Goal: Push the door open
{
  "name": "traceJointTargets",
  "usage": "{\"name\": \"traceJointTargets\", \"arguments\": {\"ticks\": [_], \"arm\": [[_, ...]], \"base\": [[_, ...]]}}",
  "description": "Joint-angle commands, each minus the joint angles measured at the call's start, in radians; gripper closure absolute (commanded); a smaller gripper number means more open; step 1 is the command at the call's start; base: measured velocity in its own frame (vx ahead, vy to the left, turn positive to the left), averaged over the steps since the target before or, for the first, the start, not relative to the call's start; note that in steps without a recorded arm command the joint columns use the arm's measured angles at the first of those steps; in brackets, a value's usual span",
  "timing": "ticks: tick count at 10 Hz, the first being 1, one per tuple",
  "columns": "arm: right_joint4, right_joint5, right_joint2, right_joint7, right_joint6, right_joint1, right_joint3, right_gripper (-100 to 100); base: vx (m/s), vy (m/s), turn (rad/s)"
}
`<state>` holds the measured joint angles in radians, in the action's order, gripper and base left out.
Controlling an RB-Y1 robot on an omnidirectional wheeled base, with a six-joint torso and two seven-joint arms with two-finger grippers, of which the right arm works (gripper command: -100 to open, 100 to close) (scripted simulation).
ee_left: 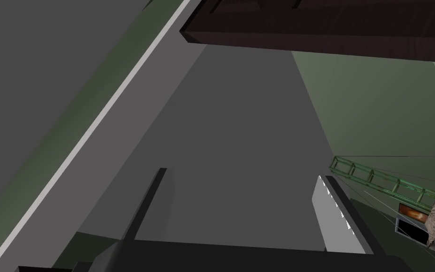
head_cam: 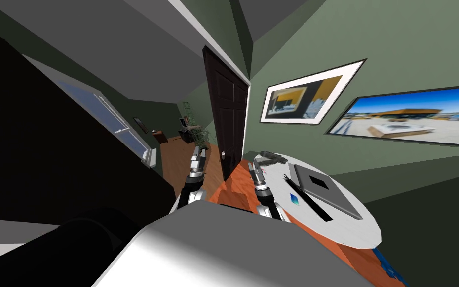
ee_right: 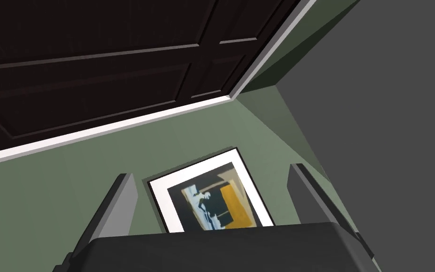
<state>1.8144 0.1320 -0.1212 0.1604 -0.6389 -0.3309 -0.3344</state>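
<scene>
In front of the dark door (head_cam: 228,114), left gripper (ee_left: 242,174) and right gripper (ee_right: 211,170) both open, empty; best push flat-on near its free edge

Our left forearm (head_cam: 194,175) and right forearm (head_cam: 261,187) are ringed in bright silver and black bands, widening into white shells with dark seams nearer the body. Our left gripper (ee_left: 242,174): flat charcoal box, two thin blades; one finger (ee_left: 335,218) light grey on its inner face with a fine toothed edge, the other shadowed, near black. Our right gripper (ee_right: 211,171): same dark box, both blades mid grey, tapered, square-tipped.
</scene>
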Motion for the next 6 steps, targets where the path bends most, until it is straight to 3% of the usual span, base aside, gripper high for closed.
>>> {"name": "traceJointTargets", "arguments": {"ticks": [1, 6], "arm": [[-0.024, 0.001, -0.006, 0.004, 0.000, 0.015, -0.030, -100], [-0.121, 0.003, -0.025, 0.016, -0.019, 0.058, -0.121, -100]], "base": [[0.100, 0.017, -0.037], [0.104, 0.007, -0.036]]}}
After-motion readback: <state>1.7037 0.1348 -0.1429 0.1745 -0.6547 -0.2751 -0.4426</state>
